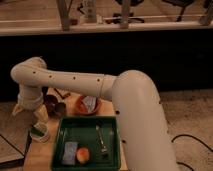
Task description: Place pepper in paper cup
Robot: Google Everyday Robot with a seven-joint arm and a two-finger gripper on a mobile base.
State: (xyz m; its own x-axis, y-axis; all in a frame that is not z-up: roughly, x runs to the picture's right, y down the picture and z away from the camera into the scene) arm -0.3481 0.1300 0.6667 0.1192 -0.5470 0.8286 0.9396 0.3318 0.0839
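1 pepper (36, 131): dark green, seemingly resting inside the paper cup (42, 137)
paper cup: upright on the bench (36, 158), just left of the green tray (90, 119)
end effector (41, 116): just above the cup, spread wide, holding nothing
progress: placement looks done; only arm withdrawal left

The pale wooden bench (34, 156) carries a green tray (85, 135) that fills most of its top. At 9 o'clock from the tray stands the paper cup (40, 134), white and round, near the bench's left edge. At 12 o'clock sits an orange bowl (80, 109), touching the tray's far rim or just beside it. At 10 to 11 o'clock a dark bowl (50, 101) and a small dark metallic cup (60, 108) stand side by side. The gripper (41, 116) hangs spread just above the paper cup.
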